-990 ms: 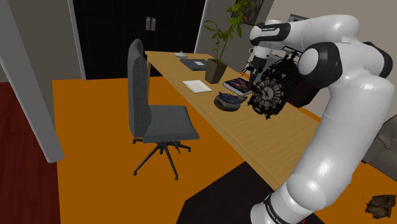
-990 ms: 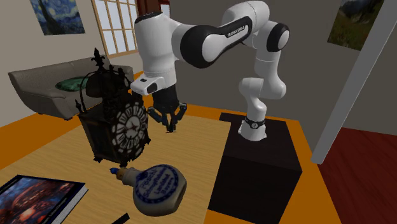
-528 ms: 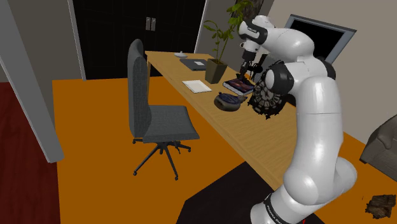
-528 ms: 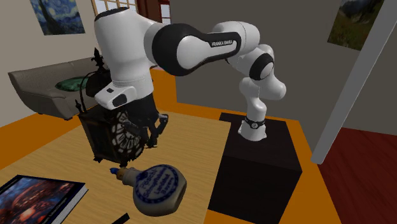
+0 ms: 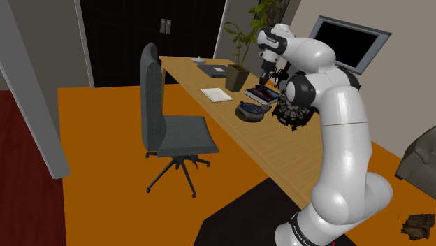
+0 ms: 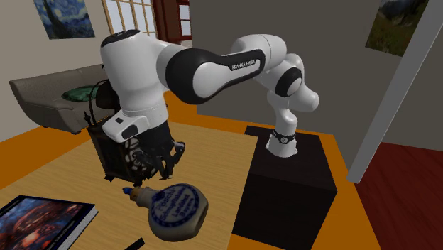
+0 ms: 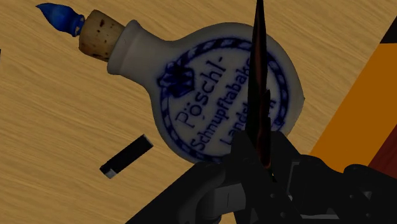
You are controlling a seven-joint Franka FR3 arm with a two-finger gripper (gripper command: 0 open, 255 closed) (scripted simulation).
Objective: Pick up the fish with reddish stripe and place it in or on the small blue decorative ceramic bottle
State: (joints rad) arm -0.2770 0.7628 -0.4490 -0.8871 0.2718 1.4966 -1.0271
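Note:
The small bottle (image 7: 219, 95) is a round white flask with blue lettering, a cork and a blue tip. It lies flat on the wooden table (image 7: 57, 108), seen too in the second exterior view (image 6: 176, 206) and the shoulder view (image 5: 250, 110). My gripper (image 7: 262, 156) is shut on the fish (image 7: 257, 83), which shows edge-on as a thin dark reddish sliver sticking out over the bottle's face. The gripper (image 6: 160, 158) hangs just above the bottle, in front of the black clock (image 6: 106, 153). From the shoulder camera, the gripper (image 5: 267, 73) points down beyond the clock (image 5: 290, 108).
A small black stick with a white end (image 7: 126, 156) lies on the table beside the bottle. A book (image 6: 39, 216) sits near the bottle and clock. Farther along the table stand a potted plant (image 5: 241, 70) and white paper (image 5: 216, 93). A grey chair (image 5: 168, 126) stands beside the table.
The arm has swung from the stand side of the clock across its front and come down over the bottle. The fingers have stayed shut throughout.

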